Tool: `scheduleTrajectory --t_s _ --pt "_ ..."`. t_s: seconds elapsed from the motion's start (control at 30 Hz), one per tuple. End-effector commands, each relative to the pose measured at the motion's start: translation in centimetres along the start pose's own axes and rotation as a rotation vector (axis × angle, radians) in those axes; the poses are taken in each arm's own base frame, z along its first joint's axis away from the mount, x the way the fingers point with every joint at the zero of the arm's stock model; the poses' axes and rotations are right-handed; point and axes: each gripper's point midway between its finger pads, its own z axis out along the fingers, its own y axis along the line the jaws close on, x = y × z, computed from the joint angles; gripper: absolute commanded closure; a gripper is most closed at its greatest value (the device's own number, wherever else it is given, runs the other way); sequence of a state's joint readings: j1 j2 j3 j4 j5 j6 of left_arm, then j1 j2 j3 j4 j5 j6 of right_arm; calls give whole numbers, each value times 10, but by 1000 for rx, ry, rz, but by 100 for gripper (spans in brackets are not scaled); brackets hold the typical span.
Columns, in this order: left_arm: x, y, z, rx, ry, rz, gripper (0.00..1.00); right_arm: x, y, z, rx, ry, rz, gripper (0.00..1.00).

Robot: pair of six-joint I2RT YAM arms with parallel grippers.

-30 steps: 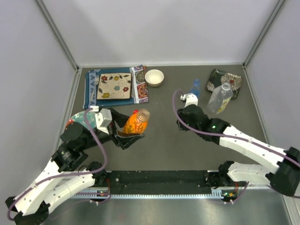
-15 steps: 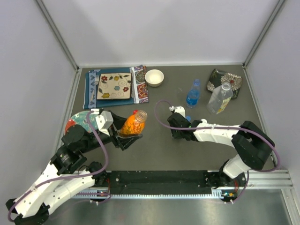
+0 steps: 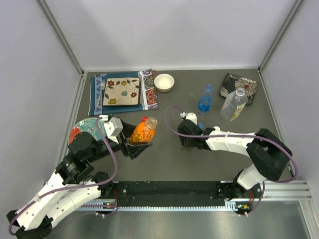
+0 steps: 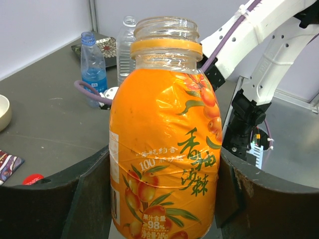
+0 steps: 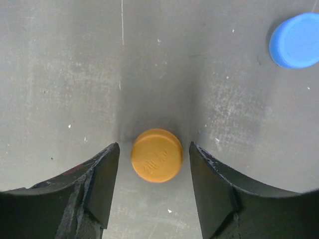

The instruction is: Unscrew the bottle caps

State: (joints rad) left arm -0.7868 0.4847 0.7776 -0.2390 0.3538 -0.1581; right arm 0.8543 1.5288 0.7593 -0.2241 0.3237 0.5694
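Right wrist view showed the orange cap lying flat on the table between the spread fingers of the right gripper, with a gap on either side. The blue cap lay well apart; open surface stretched ahead. The left gripper clamped the uncapped orange bottle.

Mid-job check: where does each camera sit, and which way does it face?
Top external: above, behind the bases, facing down on the table; left arm and right arm show.
Left wrist: faces across the table along the left claw gripping the orange bottle; right arm shows behind.
Right wrist: faces straight down; the open right claw flanks the orange cap, blue cap nearby.
Shared: top and left wrist both show the orange bottle and blue bottle.
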Motion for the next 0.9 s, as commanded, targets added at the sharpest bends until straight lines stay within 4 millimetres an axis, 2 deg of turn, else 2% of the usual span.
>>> scheduleTrajectory --t_s 0.0,0.03,0.07,0.13,0.17,0.23,0.27,0.3,0.37,0.4,0.5,0.53,0.6,0.63,0.7,0.87 --pt "-7 0 6 9 -35 9 58 -33 7 -27 -30 -63 35 40" --pt "-7 1 8 12 -33 8 58 -41 6 -36 -21 -75 28 37" --pt "-6 1 10 12 -31 6 58 -73 15 -56 -54 -146 31 35" --pt "-8 0 12 20 -33 4 58 -96 14 -79 -48 -190 23 32" --pt "-7 1 13 20 -30 2 58 -131 22 -109 -86 -277 38 32" --pt "-10 1 14 19 -37 1 58 -159 18 -141 -87 -358 56 32" --pt "-9 1 15 19 -36 1 58 -180 19 -166 -111 -418 67 32" --pt "-10 2 15 18 -39 0 58 -193 17 -194 -149 -484 91 32" --pt "-7 2 18 20 -31 -4 58 -213 20 -230 -223 -574 116 31" --pt "-8 3 20 20 -34 -4 58 -220 18 -259 -283 -638 132 31" --pt "-3 4 25 26 -19 -11 57 -226 50 -313 -569 -728 65 26" --pt "-1 6 29 25 -13 -13 57 -214 71 -339 -741 -722 -7 20" --pt "-1 6 32 32 -9 -16 57 -210 87 -365 -893 -727 -27 15" --pt "-1 6 36 37 -4 -17 57 -198 97 -375 -978 -696 -65 9" --pt "-3 6 39 43 -4 -20 57 -190 105 -379 -1031 -670 -77 7" --pt "-2 3 49 76 2 -34 58 -167 126 -365 -1112 -581 -98 6"
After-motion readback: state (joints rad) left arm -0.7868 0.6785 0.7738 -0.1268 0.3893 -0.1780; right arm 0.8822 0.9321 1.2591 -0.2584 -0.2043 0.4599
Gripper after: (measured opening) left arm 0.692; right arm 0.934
